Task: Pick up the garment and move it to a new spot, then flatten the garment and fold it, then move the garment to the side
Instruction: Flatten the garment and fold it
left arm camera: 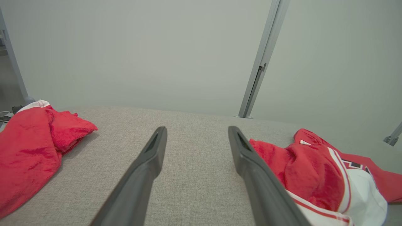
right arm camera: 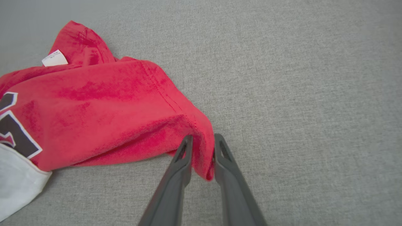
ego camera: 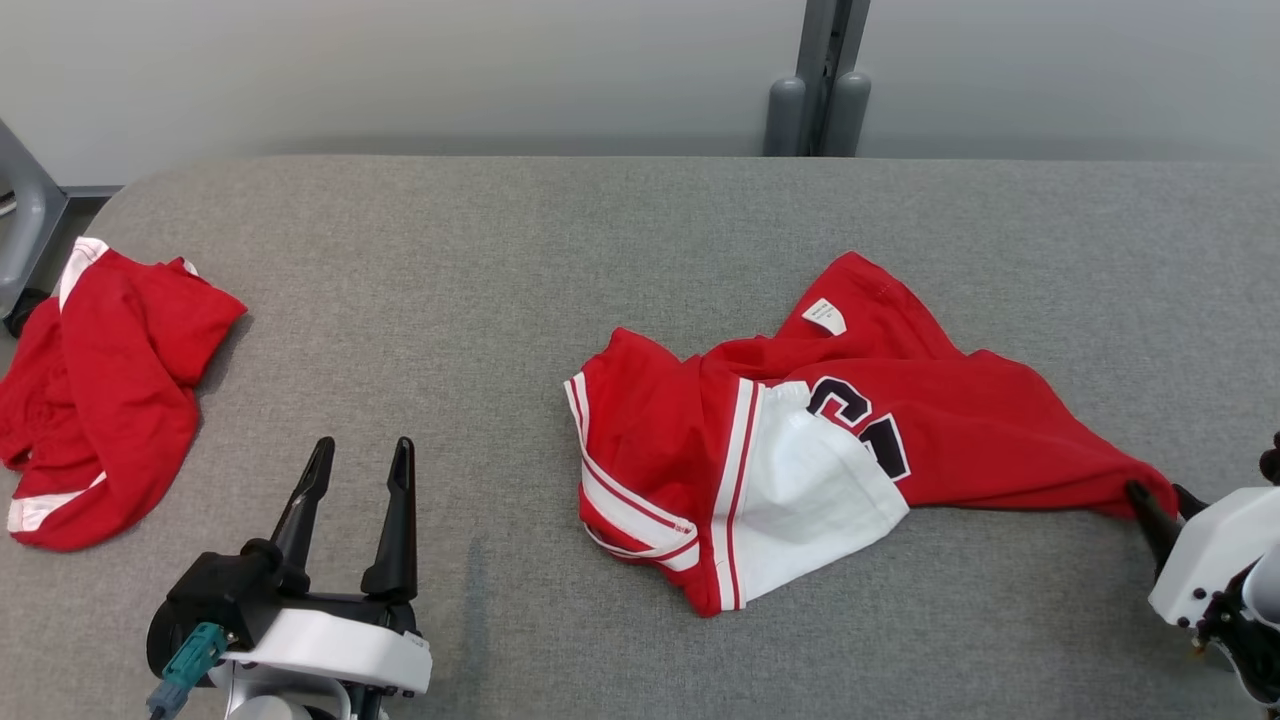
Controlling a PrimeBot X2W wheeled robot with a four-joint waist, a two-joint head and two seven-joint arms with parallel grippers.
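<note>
One corner of the red fleece jersey [right arm camera: 103, 110] sits between the right claw's [right arm camera: 202, 139] fingers, clamped or not I cannot tell; loose, it could slip.

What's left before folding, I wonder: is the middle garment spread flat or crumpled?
Crumpled: the garment lies bunched, its layers overlapping, one corner between the fingers of the right gripper.
</note>
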